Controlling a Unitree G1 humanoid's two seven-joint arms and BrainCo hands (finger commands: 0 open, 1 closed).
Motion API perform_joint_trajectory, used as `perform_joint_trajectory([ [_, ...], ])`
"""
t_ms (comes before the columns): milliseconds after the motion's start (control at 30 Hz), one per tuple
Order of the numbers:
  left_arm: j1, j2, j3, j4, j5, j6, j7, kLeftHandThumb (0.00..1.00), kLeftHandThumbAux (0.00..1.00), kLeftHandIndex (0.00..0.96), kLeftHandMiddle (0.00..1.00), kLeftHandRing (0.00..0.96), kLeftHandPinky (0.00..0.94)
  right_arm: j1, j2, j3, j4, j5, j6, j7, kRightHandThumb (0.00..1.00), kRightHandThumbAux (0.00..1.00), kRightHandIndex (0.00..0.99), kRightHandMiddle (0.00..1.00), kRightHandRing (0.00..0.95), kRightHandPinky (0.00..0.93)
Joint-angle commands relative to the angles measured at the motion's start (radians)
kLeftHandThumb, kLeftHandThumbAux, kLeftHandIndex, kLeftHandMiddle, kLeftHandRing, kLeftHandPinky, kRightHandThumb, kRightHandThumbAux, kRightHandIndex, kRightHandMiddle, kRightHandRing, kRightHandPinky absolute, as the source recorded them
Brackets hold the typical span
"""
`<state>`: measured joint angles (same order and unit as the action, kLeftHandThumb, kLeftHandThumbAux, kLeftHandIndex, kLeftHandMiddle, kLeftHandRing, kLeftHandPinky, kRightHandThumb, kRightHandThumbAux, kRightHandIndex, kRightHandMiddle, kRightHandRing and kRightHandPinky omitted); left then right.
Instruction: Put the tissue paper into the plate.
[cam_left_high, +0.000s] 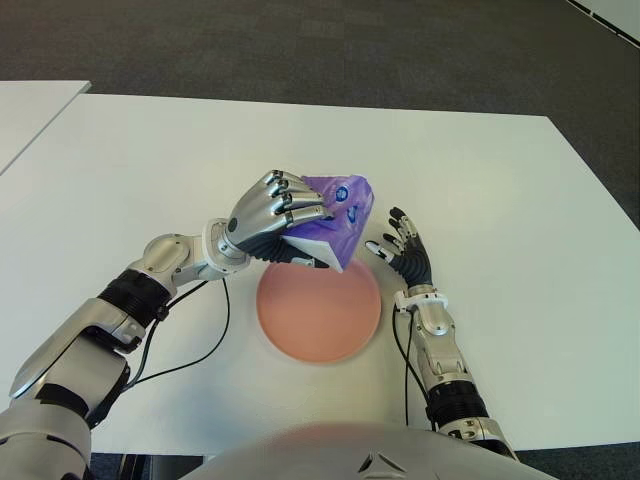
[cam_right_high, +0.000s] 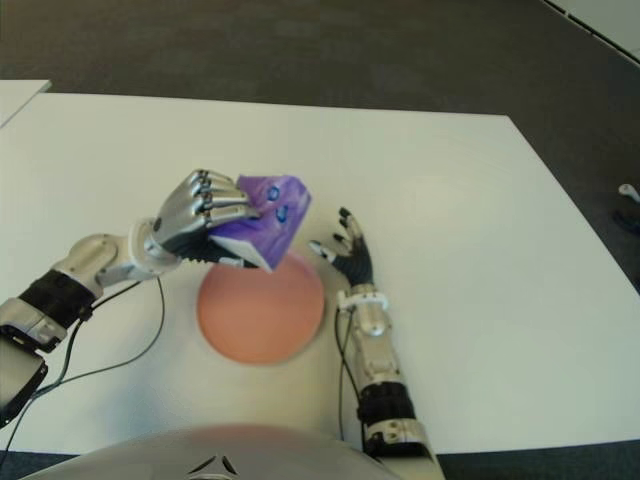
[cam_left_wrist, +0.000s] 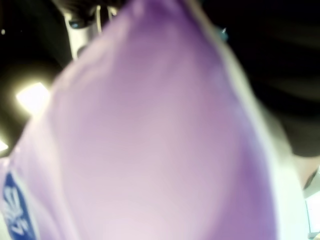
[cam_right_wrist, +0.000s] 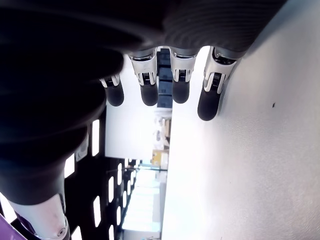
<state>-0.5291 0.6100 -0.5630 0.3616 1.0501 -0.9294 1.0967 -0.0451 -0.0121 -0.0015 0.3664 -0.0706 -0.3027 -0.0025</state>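
My left hand (cam_left_high: 280, 215) is shut on a purple tissue pack (cam_left_high: 338, 215) with blue marks and holds it in the air, just over the far rim of the round pink plate (cam_left_high: 318, 312). In the left wrist view the purple tissue pack (cam_left_wrist: 150, 140) fills the frame. The plate lies on the white table (cam_left_high: 480, 190) in front of me. Beside the plate's right edge my right hand (cam_left_high: 403, 248) shows with its fingers spread and nothing in them; its straight fingers (cam_right_wrist: 150, 92) show in the right wrist view.
Black cables (cam_left_high: 205, 345) run from my left arm over the table left of the plate. A second white table (cam_left_high: 30, 110) stands at the far left. Dark carpet (cam_left_high: 300, 45) lies beyond the table's far edge.
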Motion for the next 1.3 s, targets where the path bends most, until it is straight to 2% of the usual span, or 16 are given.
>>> perform_joint_trajectory([
  [33, 0.007, -0.039, -0.015, 0.011, 0.021, -0.023, -0.038, 0.724, 0.701, 0.443, 0.829, 0.816, 0.804, 0.041, 0.006, 0.001, 0.049, 0.009, 0.042, 0.0, 0.122, 0.736, 0.008, 0.035, 0.036, 0.068],
  [200, 0.016, -0.057, -0.029, 0.054, 0.054, -0.029, -0.031, 0.722, 0.702, 0.443, 0.825, 0.813, 0.799, 0.041, 0.007, 0.003, 0.048, 0.006, 0.042, -0.002, 0.113, 0.74, 0.006, 0.033, 0.034, 0.068],
  [367, 0.03, -0.05, -0.051, 0.09, 0.116, 0.007, -0.016, 0.719, 0.703, 0.443, 0.832, 0.816, 0.807, 0.042, 0.008, 0.004, 0.045, 0.001, 0.045, -0.01, 0.107, 0.742, 0.005, 0.031, 0.033, 0.068],
  [800, 0.068, -0.033, -0.042, 0.082, 0.066, 0.002, -0.155, 0.72, 0.703, 0.443, 0.866, 0.847, 0.837, 0.04, 0.008, 0.008, 0.045, -0.003, 0.049, -0.015, 0.112, 0.732, 0.001, 0.025, 0.029, 0.065],
  [1300, 0.078, -0.022, -0.037, 0.078, 0.059, 0.001, -0.193, 0.718, 0.704, 0.443, 0.857, 0.843, 0.827, 0.031, 0.008, 0.008, 0.058, -0.004, 0.048, -0.02, 0.102, 0.739, 0.002, 0.032, 0.033, 0.069],
])
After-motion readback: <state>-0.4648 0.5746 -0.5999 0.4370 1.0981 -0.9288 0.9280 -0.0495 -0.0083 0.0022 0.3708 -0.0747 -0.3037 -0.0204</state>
